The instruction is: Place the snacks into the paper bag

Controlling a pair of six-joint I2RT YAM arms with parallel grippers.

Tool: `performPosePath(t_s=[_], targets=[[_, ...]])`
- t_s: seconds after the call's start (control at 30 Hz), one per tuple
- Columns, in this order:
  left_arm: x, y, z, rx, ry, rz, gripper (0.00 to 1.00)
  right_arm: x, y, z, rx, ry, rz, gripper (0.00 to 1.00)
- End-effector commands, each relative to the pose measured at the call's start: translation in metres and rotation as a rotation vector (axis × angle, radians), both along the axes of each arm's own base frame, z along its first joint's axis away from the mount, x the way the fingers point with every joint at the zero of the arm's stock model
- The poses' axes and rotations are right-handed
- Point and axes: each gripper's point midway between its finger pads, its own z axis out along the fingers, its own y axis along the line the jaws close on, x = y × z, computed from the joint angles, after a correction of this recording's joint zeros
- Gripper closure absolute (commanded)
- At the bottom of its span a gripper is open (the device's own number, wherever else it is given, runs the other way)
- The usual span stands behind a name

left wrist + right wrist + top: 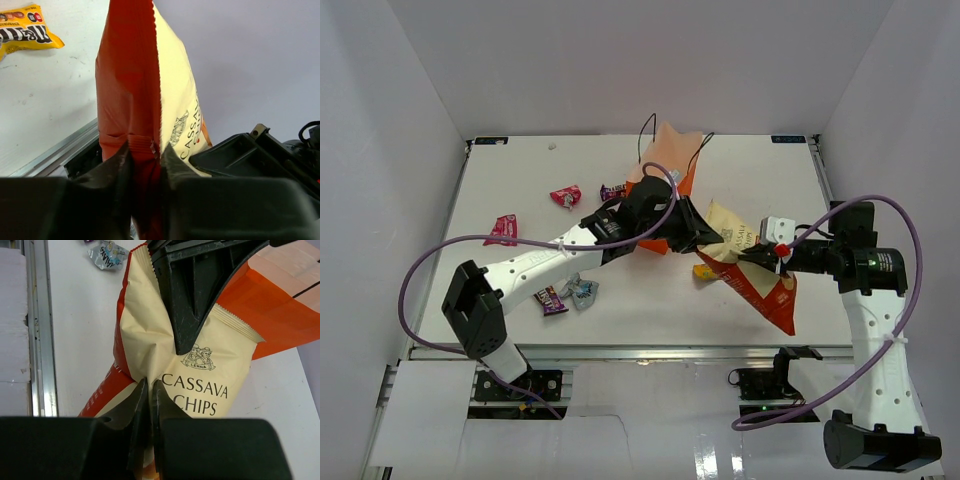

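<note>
Two claws pinch one chip bag (752, 262) between them, holding it over the middle-right of the bench (520, 190). From the left wrist, the left claw (146, 165) has its fingers pressed onto the bag's orange-red side seam, cream face to the right. From the right wrist, the right claw (150, 405) nips the cream front right at the printed "CASSAVA CHIPS", with the other arm's black finger reaching in from twelve o'clock.

From above, the left claw (705, 238) sits at the bag's nine o'clock and the right claw (767, 257) at its three o'clock. One orange paper bag (665, 152) stands at the bench's twelve o'clock, just behind the left claw, black cord handles up.

I count six small packets lying loose: a yellow one (708, 270) under the chip bag, a pink-red one (565, 196) and a dark one (612, 191) near the paper bag, another pink one (502, 230) at nine o'clock, and a purple-brown one (550, 299) touching a clear-blue one (582, 291) at seven o'clock.
</note>
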Motion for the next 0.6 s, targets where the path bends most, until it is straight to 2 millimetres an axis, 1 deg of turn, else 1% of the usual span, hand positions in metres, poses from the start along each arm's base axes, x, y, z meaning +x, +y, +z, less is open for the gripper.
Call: performPosePath(t_s=[0.0, 0.03, 0.07, 0.1, 0.13, 0.17, 0.2, 0.23, 0.27, 0.3, 0.33, 0.37, 0.4, 0.43, 0.47, 0.5, 0.53, 0.57], targets=[[-0.004, -0.006, 0.040, -0.069, -0.075, -0.040, 0.78, -0.010, 0.012, 0.020, 0.067, -0.061, 0.074, 0.92], [-0.005, -0.005, 0.044, -0.072, -0.087, -0.044, 0.85, -0.011, 0.012, 0.021, 0.074, -0.055, 0.074, 0.92], [-0.005, -0.005, 0.050, -0.079, -0.106, -0.048, 0.85, -0.011, 0.012, 0.023, 0.077, -0.055, 0.072, 0.89], [-0.005, -0.004, 0.058, -0.088, -0.134, -0.055, 0.90, -0.010, 0.012, 0.026, 0.079, -0.064, 0.070, 0.84], [-0.005, -0.003, 0.071, -0.101, -0.179, -0.064, 0.92, -0.010, 0.013, 0.028, 0.086, -0.051, 0.062, 0.77], [-0.005, -0.002, 0.078, -0.109, -0.210, -0.067, 0.93, -0.009, 0.013, 0.031, 0.092, -0.048, 0.056, 0.64], [-0.007, 0.002, 0.090, -0.122, -0.244, -0.071, 0.98, -0.006, 0.013, 0.041, 0.098, -0.075, 0.048, 0.57], [-0.006, 0.005, 0.103, -0.130, -0.307, -0.074, 1.00, -0.006, 0.013, 0.045, 0.123, -0.027, 0.023, 0.49], [-0.005, 0.008, 0.112, -0.132, -0.349, -0.068, 1.00, -0.005, 0.014, 0.051, 0.139, -0.022, 0.014, 0.34], [-0.006, 0.014, 0.126, -0.139, -0.391, -0.061, 1.00, -0.003, 0.015, 0.064, 0.154, -0.049, 0.014, 0.30], [-0.005, 0.018, 0.141, -0.137, -0.467, -0.061, 1.00, -0.004, 0.016, 0.070, 0.169, -0.048, 0.015, 0.25], [-0.001, 0.024, 0.146, -0.111, -0.501, -0.044, 1.00, -0.005, 0.017, 0.076, 0.195, -0.013, 0.003, 0.23], [0.001, 0.028, 0.154, -0.099, -0.537, -0.034, 1.00, -0.004, 0.018, 0.083, 0.209, -0.013, -0.003, 0.22], [0.003, 0.035, 0.177, -0.102, -0.616, -0.028, 1.00, 0.000, 0.018, 0.097, 0.220, -0.051, -0.008, 0.21], [0.005, 0.039, 0.181, -0.079, -0.634, -0.029, 1.00, 0.000, 0.018, 0.104, 0.239, -0.030, -0.026, 0.20], [0.006, 0.042, 0.190, -0.075, -0.665, -0.028, 1.00, 0.004, 0.017, 0.110, 0.240, -0.038, -0.046, 0.20], [0.008, 0.048, 0.209, -0.072, -0.729, -0.026, 1.00, 0.005, 0.016, 0.122, 0.248, -0.061, -0.058, 0.18], [0.008, 0.050, 0.217, -0.074, -0.757, -0.029, 1.00, 0.006, 0.016, 0.127, 0.247, -0.074, -0.060, 0.18]])
